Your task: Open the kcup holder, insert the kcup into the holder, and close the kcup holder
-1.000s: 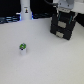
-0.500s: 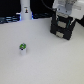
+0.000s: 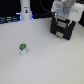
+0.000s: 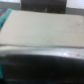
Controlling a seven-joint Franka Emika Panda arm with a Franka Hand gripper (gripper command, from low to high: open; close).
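The kcup (image 3: 22, 48) stands upright, green top up, well apart from the closed kcup holder (image 3: 63, 29); hand (image 3: 64, 9) state unclear

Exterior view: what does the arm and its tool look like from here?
The arm is white and blocky with grey shadowed joints, ending in a pale tool above the black kcup holder. The picture is blurred, but a black cable can be made out.

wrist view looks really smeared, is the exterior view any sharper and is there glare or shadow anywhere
Wrist view: heavily blurred, only a pale surface and a dark glossy band with a streak of glare. Exterior view: sharper but soft and low resolution; the kcup and holder are recognisable, the table evenly lit with faint shadows.
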